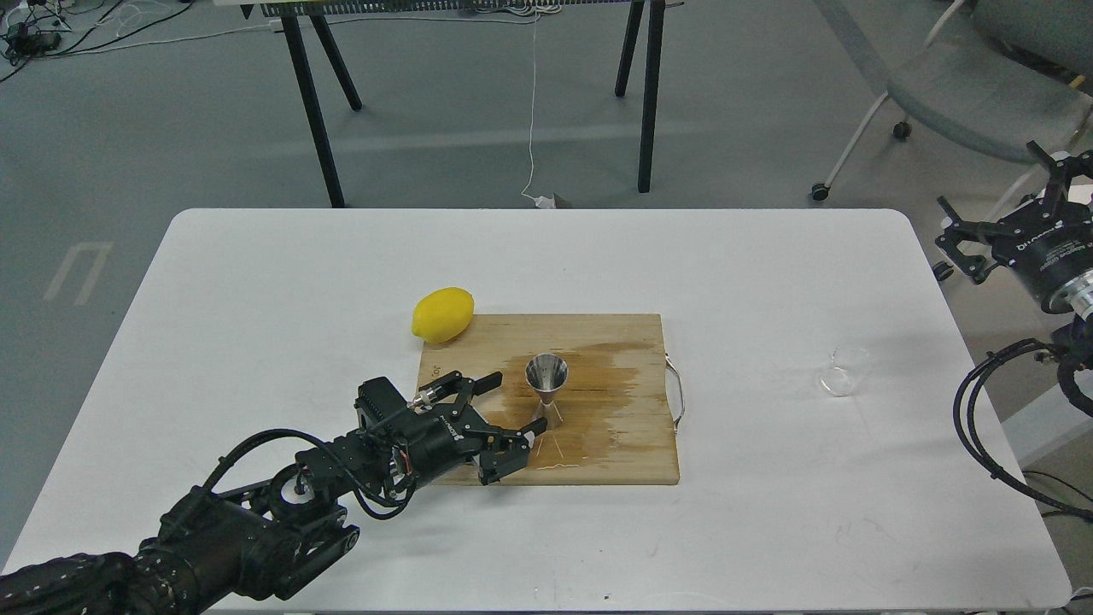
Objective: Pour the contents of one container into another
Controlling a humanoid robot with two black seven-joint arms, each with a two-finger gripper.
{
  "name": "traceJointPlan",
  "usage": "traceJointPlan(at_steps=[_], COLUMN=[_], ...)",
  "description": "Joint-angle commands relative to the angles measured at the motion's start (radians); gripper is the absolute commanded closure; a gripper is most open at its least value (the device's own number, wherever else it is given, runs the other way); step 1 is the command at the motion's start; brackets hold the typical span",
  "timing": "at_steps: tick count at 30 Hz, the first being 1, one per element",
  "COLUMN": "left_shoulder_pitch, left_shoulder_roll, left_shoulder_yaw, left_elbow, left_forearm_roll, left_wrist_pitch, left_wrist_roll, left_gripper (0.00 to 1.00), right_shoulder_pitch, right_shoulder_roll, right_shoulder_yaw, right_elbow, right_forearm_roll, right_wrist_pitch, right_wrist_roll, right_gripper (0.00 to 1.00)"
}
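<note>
The shiny steel jigger [546,390] stands upright on the wooden cutting board [615,444], which is wet around it. My left gripper [512,403] is open just left of the jigger, its fingers spread and holding nothing. The clear glass cup [844,371] stands on the white table far to the right, upright on its base. My right gripper [995,231] hovers open beyond the table's right edge, well above and right of the cup.
A yellow lemon [442,313] rests at the board's back left corner. The board has a metal handle [679,395] on its right side. A grey chair [965,94] and black table legs [649,94] stand on the floor behind.
</note>
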Motion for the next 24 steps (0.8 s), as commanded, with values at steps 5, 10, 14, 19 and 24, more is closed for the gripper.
traceJointPlan(at_steps=[5,10,14,19,24], left_shoulder_pitch=[0.004,0.015,0.016,-0.002,-0.048], left_shoulder_roll=[0.067,0.168,0.31,0.438,0.49], left_shoulder_yaw=[-0.014,-0.023,-0.037,-0.053,-0.152], left_elbow=[-0.084,-0.135,-0.192,-0.245,-0.244], left_forearm_roll=[-0.015,-0.029,-0.214,-0.579,-0.897], left_wrist_pitch=[0.0,0.0,0.0,0.0,0.0], left_wrist_roll=[0.0,0.0,0.0,0.0,0.0], left_gripper=[0.04,0.05,0.07,0.09,0.09], right_shoulder_pitch=[0.0,0.001,0.004,0.003,0.02], right_shoulder_roll=[0.0,0.0,0.0,0.002,0.015], right_shoulder_yaw=[0.002,0.006,0.009,-0.003,-0.059], right_elbow=[0.0,0.0,0.001,0.007,0.015], right_forearm_roll=[0.0,0.0,0.0,0.0,-0.003], right_wrist_pitch=[0.0,0.0,0.0,0.0,0.0], right_wrist_roll=[0.0,0.0,0.0,-0.001,-0.017], right_gripper=[0.01,0.01,0.01,0.01,0.01])
